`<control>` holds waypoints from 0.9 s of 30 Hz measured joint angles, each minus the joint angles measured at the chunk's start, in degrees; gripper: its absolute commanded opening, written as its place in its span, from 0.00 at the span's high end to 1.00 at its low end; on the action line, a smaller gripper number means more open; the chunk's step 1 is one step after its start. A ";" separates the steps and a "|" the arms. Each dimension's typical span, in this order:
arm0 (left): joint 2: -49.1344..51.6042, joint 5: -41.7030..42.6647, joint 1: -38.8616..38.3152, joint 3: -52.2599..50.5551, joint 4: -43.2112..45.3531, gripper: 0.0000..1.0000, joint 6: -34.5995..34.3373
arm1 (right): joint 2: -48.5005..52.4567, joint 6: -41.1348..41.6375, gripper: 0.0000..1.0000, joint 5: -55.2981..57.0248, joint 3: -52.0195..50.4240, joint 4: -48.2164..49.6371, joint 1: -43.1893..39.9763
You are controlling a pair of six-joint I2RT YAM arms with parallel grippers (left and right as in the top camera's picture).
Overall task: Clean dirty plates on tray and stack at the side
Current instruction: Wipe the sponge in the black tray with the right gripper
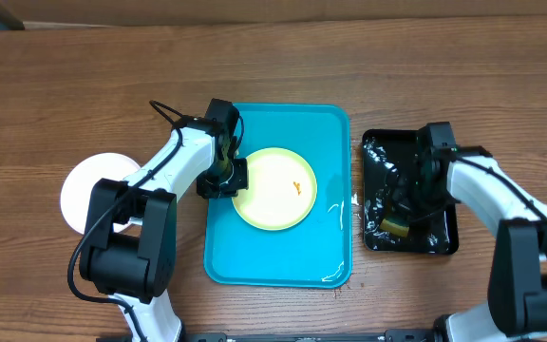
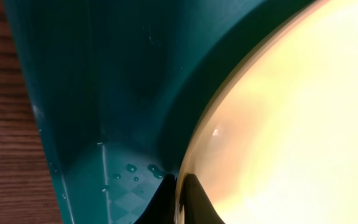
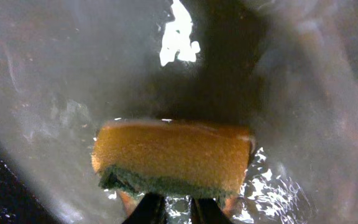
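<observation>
A pale yellow-green plate (image 1: 272,188) with a small orange smear lies in the turquoise tray (image 1: 278,261). My left gripper (image 1: 228,178) is shut on the plate's left rim; the left wrist view shows the two fingertips (image 2: 179,199) closed on the plate edge (image 2: 278,124) just above the tray floor (image 2: 104,93). A white plate (image 1: 82,185) sits on the table left of the tray. My right gripper (image 1: 402,214) is down in the black tray (image 1: 440,237), its fingertips (image 3: 173,211) close together at the green edge of a yellow sponge (image 3: 173,155).
The black tray holds water that glints around the sponge (image 1: 394,226). Water drops lie on the turquoise tray's floor (image 2: 132,168) and near its right rim (image 1: 335,209). Bare wooden table (image 1: 273,57) runs behind both trays.
</observation>
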 measured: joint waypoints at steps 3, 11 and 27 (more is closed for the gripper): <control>0.00 0.00 0.00 0.00 -0.07 0.96 0.00 | -2.14 1.77 0.96 0.22 -2.84 3.21 -0.02; 0.00 0.02 0.00 0.00 -0.17 0.96 0.00 | -0.72 -3.37 0.74 0.26 1.33 -3.98 0.00; 0.00 0.13 0.00 0.00 -0.42 0.94 0.00 | -0.83 -4.48 0.62 0.83 6.19 -12.20 0.85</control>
